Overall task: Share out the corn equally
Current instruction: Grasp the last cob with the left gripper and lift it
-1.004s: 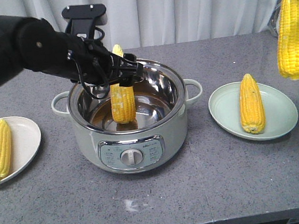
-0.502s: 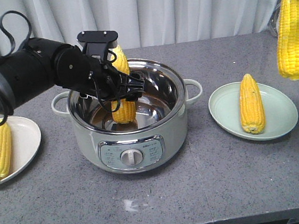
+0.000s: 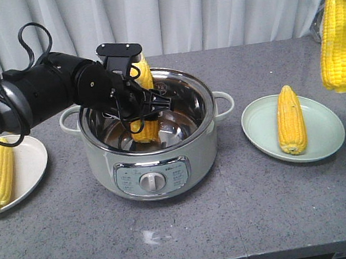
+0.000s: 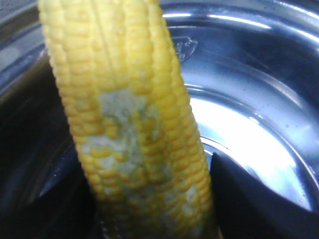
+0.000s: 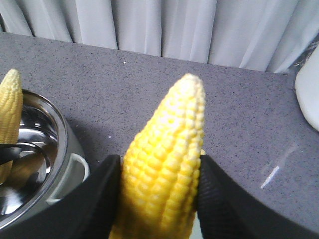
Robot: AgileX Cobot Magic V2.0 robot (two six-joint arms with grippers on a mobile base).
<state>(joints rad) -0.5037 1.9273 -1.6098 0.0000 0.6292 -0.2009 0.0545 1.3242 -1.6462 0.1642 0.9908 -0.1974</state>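
Bright-yellow corn cobs — tapered, kernel-rowed

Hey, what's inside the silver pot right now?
One corn cob, upright, gripped by the left gripper; bare shiny steel around it. The pot's front wall hides the floor nearest the camera.

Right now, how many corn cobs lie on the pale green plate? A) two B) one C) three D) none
B: a single cob lies on the pale green plate; a second cob hangs gripped by the right fingers, not set down.
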